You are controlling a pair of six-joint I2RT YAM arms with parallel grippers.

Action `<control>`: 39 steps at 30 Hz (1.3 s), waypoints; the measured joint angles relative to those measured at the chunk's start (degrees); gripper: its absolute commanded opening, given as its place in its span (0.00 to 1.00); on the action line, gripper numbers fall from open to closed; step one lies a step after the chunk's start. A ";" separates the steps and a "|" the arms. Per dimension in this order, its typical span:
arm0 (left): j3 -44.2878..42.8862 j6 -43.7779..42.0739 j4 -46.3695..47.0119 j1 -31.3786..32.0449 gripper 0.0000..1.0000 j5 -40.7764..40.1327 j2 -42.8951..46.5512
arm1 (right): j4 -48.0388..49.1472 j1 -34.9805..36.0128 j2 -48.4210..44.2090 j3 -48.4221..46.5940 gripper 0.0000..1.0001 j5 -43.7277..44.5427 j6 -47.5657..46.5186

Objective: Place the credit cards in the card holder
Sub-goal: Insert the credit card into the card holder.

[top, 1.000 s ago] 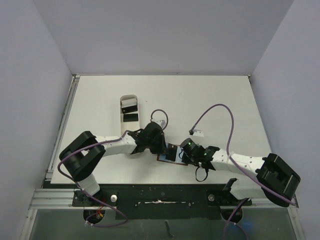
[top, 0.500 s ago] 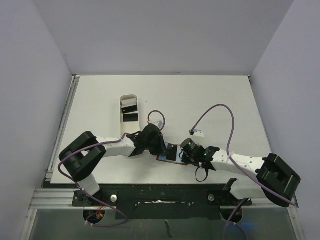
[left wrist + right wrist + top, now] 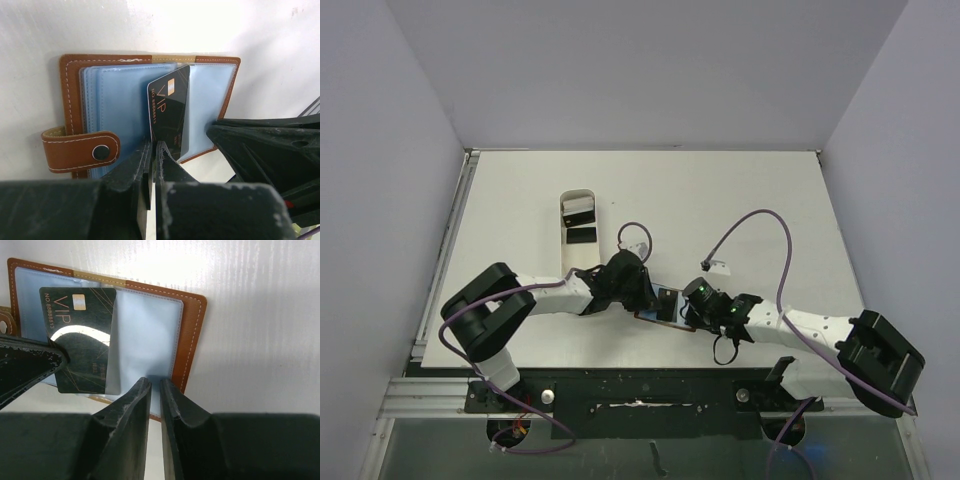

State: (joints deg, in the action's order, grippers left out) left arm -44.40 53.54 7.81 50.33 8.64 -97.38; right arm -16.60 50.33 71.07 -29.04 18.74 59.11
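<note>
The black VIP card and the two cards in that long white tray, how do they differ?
The VIP card sits tilted, partly inside a clear pocket of the card holder; the tray cards lie loose in the white tray. The left pincer grips the VIP card; nothing touches the tray cards. All are small, dark rectangles.

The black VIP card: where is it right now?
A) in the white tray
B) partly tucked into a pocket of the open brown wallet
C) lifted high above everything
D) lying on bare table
B: the black VIP card lies partly under a clear pocket of the open card holder, its edge pinched by the left gripper.
</note>
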 measured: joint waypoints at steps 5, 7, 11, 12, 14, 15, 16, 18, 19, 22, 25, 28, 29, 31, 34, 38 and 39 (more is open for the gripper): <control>0.00 -0.81 0.04 0.35 0.00 0.44 -0.04 | -3.19 -1.51 -2.69 0.11 0.18 0.15 -0.39; 0.00 -1.22 0.04 0.37 0.00 0.55 -0.04 | -3.50 -2.84 -3.85 0.55 0.18 0.17 -0.61; -0.17 -1.97 -0.24 0.37 0.00 0.81 -0.04 | -3.39 -4.61 -5.03 1.92 0.18 0.09 -1.64; -0.37 -2.19 -0.46 0.37 0.00 0.92 -0.11 | -3.21 -4.74 -5.07 2.27 0.18 0.07 -1.81; -0.61 -2.45 -0.68 0.37 0.00 1.20 -0.26 | -2.64 -5.03 -5.07 2.93 0.18 -0.24 -2.29; -0.66 -2.67 -0.72 0.37 0.00 1.33 -0.33 | -2.27 -5.18 -5.07 3.15 0.18 -0.37 -2.58; -0.72 -2.80 -0.79 0.37 0.00 1.46 -0.35 | -1.81 -5.35 -5.03 3.26 0.18 -0.50 -2.86; -1.14 -3.15 -1.42 0.37 0.00 1.84 -0.48 | -1.16 -5.42 -4.90 3.30 0.17 -0.81 -3.21; -1.42 -3.21 -1.84 0.37 0.00 1.95 -0.61 | -0.68 -5.49 -4.68 3.30 0.17 -1.01 -3.41; -2.19 -3.21 -2.78 0.37 0.00 2.25 -1.01 | 0.02 -5.75 -4.07 3.30 0.17 -1.25 -3.65; -2.58 -3.21 -3.32 0.37 0.00 2.34 -1.11 | 0.52 -5.84 -3.76 3.30 0.16 -1.25 -3.96; -3.10 -3.21 -3.63 0.35 0.00 2.73 -1.57 | 0.83 -6.10 -3.65 3.30 0.16 -1.33 -4.31; -3.39 -3.21 -3.67 0.35 0.00 2.91 -1.86 | 0.90 -6.10 -3.63 3.30 0.16 -1.33 -4.42; -4.15 -3.21 -3.67 0.35 0.00 3.50 -2.62 | 0.98 -6.16 -3.61 3.30 0.16 -1.33 -4.68; -4.85 -3.19 -3.80 0.37 0.12 3.87 -3.19 | 0.96 -6.45 -3.61 3.30 0.16 -1.31 -4.85; -5.05 -2.89 -4.24 0.37 0.25 3.34 -3.10 | -0.20 -6.47 -3.91 3.10 0.16 -1.18 -4.83; -5.05 -2.78 -4.26 0.44 0.26 3.08 -2.86 | -0.70 -6.47 -4.24 3.08 0.16 -1.16 -4.81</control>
State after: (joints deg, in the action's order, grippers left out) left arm -49.45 50.76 3.55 50.76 11.73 -100.25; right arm -17.30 43.86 66.83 -25.96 17.58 54.30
